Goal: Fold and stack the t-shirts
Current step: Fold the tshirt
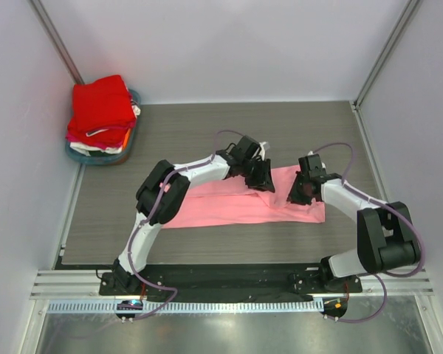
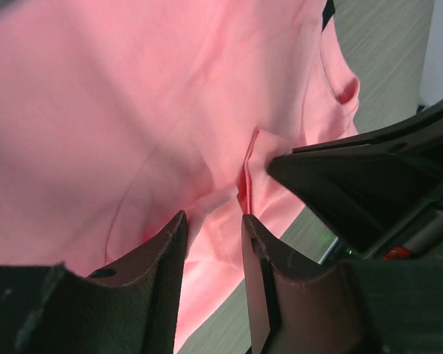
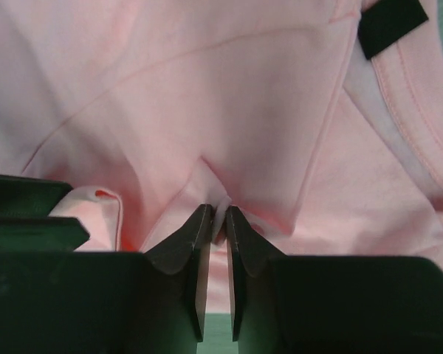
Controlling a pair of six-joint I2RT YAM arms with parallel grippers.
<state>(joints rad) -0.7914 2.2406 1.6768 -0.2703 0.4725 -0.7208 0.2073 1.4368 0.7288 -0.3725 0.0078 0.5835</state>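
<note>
Pink t-shirt [image 1: 229, 210], limp and light, suits edge pinches; right tool [image 3: 218, 214] clamps its ridge, left tool [image 2: 214, 217] straddles a fold half-open.

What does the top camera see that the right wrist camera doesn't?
Only the top camera shows the whole table, the pile of shirts in the blue-green tray at the far left corner, the left arm and the right arm. Only the right wrist camera shows the small black label and, close up, the right fingers pinching a fold of cloth. Both show the pink shirt.
</note>
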